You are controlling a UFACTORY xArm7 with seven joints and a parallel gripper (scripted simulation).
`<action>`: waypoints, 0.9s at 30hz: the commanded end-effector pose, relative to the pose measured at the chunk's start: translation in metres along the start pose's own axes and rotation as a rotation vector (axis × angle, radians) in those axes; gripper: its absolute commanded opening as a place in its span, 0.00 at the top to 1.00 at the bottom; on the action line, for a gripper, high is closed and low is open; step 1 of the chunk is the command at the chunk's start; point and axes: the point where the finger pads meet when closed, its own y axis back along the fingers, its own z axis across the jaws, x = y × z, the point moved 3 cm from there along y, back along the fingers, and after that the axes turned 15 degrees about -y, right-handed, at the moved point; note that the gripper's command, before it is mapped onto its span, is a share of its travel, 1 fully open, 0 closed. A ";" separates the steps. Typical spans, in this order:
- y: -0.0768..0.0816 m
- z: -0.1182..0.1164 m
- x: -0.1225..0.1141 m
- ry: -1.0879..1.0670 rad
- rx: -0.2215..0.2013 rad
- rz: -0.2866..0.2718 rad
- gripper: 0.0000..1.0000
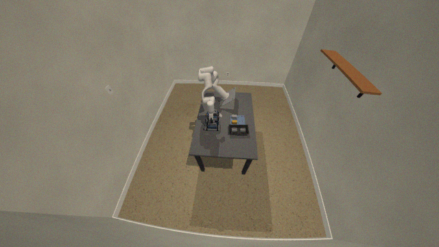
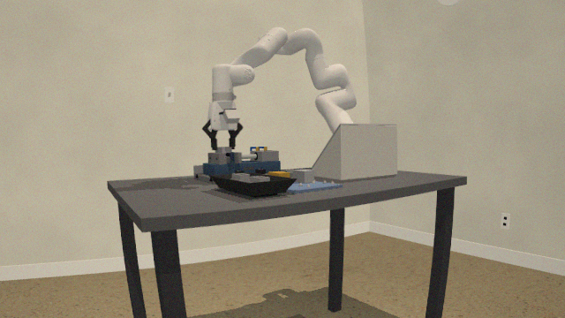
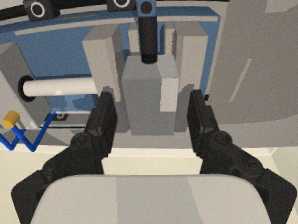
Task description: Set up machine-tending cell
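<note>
My gripper is open and empty, its two black fingers on either side of an aluminium blank without touching it. The grey blank lies in the opening of the blue vise between the two grey jaw blocks. Its far short end is at the black work stop rod. In the side view the gripper hangs just above the vise. The black outfeed tray holds two grey parts. The blue infeed plate carries a brass blank.
The arm's grey wedge-shaped pedestal stands at the back of the table, behind the infeed plate. The tray sits in front of the vise. Hose fittings and a white rod sit on the vise.
</note>
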 end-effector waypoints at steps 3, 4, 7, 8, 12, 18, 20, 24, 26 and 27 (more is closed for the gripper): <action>0.007 0.001 0.001 0.001 -0.004 0.002 0.31; 0.007 0.001 0.001 0.001 -0.004 0.002 0.31; 0.014 0.001 0.001 0.001 -0.004 0.002 0.31; 0.016 0.001 0.001 0.001 -0.004 0.002 0.31; 0.028 0.001 0.001 0.001 -0.004 0.002 0.31; 0.047 0.001 0.001 0.001 -0.004 0.002 0.31; 0.050 0.001 0.001 0.001 -0.004 0.002 0.31; 0.059 0.001 0.001 0.001 -0.004 0.002 0.31; 0.064 0.001 0.001 0.001 -0.004 0.002 0.31; 0.066 0.001 0.001 0.001 -0.004 0.002 0.31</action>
